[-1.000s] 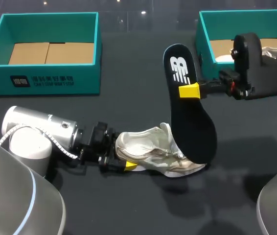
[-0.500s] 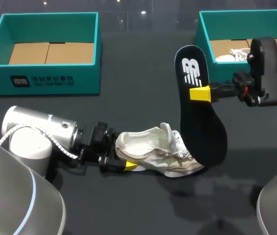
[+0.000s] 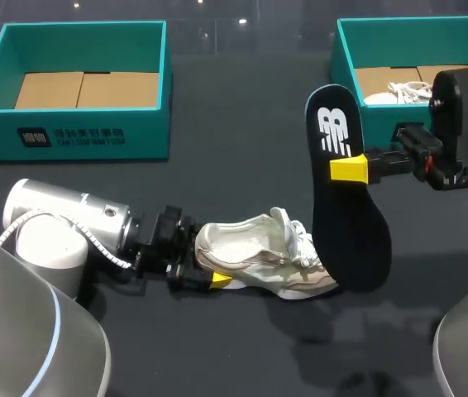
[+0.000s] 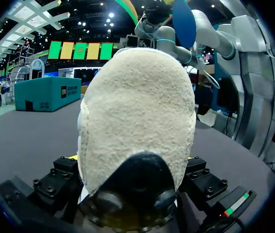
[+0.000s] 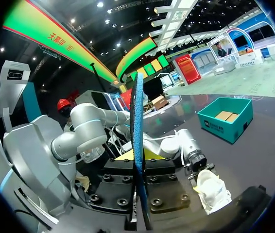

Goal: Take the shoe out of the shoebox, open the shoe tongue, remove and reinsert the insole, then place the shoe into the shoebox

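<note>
A white shoe (image 3: 259, 260) stands on its sole on the dark table, toe pointing right. My left gripper (image 3: 214, 269) holds its heel, fingers wide on both sides. The left wrist view is filled by that heel (image 4: 137, 121), wedged between the fingers. A dark insole (image 3: 346, 223) with a white logo hangs upright just right of the shoe's toe, its lower end well above the table. My right gripper (image 3: 350, 169) is shut on its upper half. In the right wrist view the insole (image 5: 138, 126) shows edge-on between the fingers, with the shoe (image 5: 213, 189) beyond.
A teal shoebox (image 3: 346, 62) stands at the back right, behind my right arm, with another white shoe (image 3: 395, 91) inside. A second teal shoebox (image 3: 69, 128) with a cardboard floor stands at the back left.
My right arm has carried the insole to the right, off the shoe's opening. The left arm and the shoe have stayed put.
</note>
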`<state>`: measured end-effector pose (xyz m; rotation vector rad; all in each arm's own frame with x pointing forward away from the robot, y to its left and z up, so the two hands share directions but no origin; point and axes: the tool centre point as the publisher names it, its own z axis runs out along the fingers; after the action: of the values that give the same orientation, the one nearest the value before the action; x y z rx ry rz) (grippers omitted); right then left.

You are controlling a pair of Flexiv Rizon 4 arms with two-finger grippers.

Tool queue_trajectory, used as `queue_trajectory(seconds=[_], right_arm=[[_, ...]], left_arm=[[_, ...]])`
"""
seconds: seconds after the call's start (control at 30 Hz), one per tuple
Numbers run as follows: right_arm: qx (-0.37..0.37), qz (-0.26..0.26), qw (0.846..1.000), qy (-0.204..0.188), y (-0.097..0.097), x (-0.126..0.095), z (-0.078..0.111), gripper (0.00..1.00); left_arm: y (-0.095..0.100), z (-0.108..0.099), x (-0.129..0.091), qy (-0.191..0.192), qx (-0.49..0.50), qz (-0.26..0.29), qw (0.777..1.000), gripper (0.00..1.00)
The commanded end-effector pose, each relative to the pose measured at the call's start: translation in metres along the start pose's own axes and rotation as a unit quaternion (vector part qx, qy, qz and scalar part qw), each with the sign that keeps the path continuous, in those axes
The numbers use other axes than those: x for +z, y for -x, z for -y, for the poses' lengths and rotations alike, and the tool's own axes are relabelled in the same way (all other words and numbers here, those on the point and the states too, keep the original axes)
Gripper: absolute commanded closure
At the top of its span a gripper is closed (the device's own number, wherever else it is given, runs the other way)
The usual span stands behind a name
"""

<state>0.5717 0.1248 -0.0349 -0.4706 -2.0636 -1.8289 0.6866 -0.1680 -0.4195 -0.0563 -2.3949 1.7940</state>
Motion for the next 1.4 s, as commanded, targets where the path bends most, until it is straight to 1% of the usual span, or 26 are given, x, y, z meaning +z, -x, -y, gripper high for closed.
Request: queue_trajectory(seconds=[0.03,0.27,0.63,0.67,0.7,0.73,0.97,1.1,1.2,1.27,1.3,1.4], right_arm=[[-0.002,0.006,1.000,0.004,-0.012,-0.004,0.012,1.00],[-0.001,0.011,1.000,0.026,-0.015,-0.008,0.020,1.00],[-0.001,0.011,1.000,0.026,-0.015,-0.008,0.020,1.00],[-0.001,0.011,1.000,0.026,-0.015,-0.008,0.020,1.00],[-0.001,0.011,1.000,0.026,-0.015,-0.008,0.020,1.00],[-0.001,0.011,1.000,0.026,-0.015,-0.008,0.020,1.00],[-0.001,0.011,1.000,0.026,-0.015,-0.008,0.020,1.00],[-0.001,0.011,1.000,0.026,-0.015,-0.008,0.020,1.00],[-0.001,0.011,1.000,0.026,-0.015,-0.008,0.020,1.00],[-0.001,0.011,1.000,0.026,-0.015,-0.008,0.020,1.00],[-0.001,0.011,1.000,0.026,-0.015,-0.008,0.020,1.00],[-0.001,0.011,1.000,0.026,-0.015,-0.008,0.020,1.00]], left_arm=[[0.000,-0.001,0.000,0.001,0.000,0.000,1.000,1.00],[0.000,-0.001,0.000,0.001,0.000,0.000,1.000,1.00],[0.000,0.000,-0.001,0.002,-0.001,0.001,1.000,1.00],[0.000,0.001,-0.002,0.003,-0.001,0.003,1.000,0.93],[0.000,0.001,-0.003,0.006,-0.002,0.008,1.000,0.56],[0.000,0.000,-0.005,0.010,-0.003,0.010,1.000,0.00],[-0.004,0.000,-0.018,0.036,0.005,0.012,0.999,0.00],[-0.006,0.002,-0.028,0.066,0.008,0.009,0.998,0.00],[-0.007,0.003,-0.038,0.123,-0.009,-0.006,0.992,0.00],[-0.009,0.001,-0.047,0.182,0.008,-0.016,0.983,0.00],[-0.011,0.003,-0.054,0.209,0.034,-0.017,0.977,0.00],[-0.011,0.003,-0.054,0.209,0.034,-0.017,0.977,0.00]])
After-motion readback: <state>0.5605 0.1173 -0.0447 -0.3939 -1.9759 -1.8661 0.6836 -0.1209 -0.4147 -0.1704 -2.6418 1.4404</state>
